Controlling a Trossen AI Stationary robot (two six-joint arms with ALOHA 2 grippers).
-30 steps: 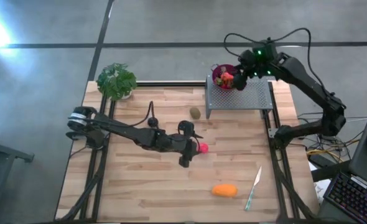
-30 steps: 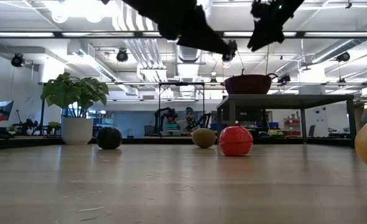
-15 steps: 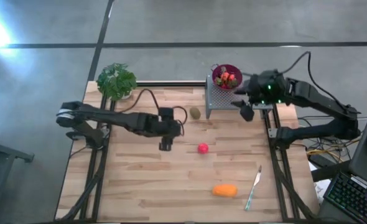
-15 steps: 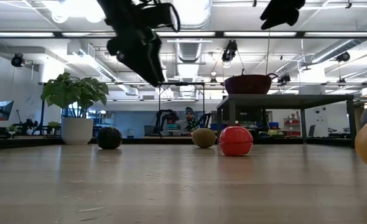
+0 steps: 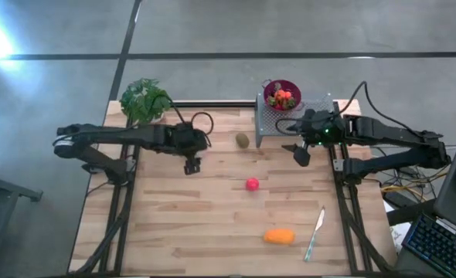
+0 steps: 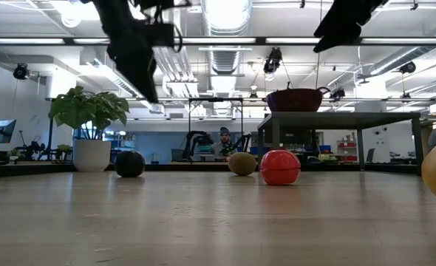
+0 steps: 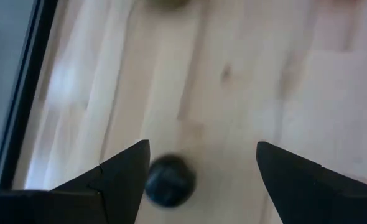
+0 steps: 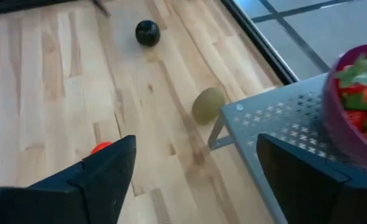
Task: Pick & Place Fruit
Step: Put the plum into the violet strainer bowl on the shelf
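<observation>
left gripper (image 5: 192,165) spread and empty above the dark plum (image 7: 169,181), at ten o'clock on the table (image 5: 182,232). right gripper (image 5: 300,154) spread and empty at two o'clock, beside the rack (image 5: 321,123). kiwi (image 5: 243,140) at twelve, red ball (image 5: 252,184) near centre, orange piece (image 5: 279,235) at five.

The right hand (image 8: 193,171) hung with fingers (image 8: 102,171) spread wide above the wooden counter (image 8: 46,93). A dark plum (image 8: 147,32) lay far off, a kiwi (image 8: 208,105) sat just beside the perforated metal stand (image 8: 283,134), and a purple bowl (image 8: 345,118) of strawberries (image 8: 357,99) stood on it.
</observation>
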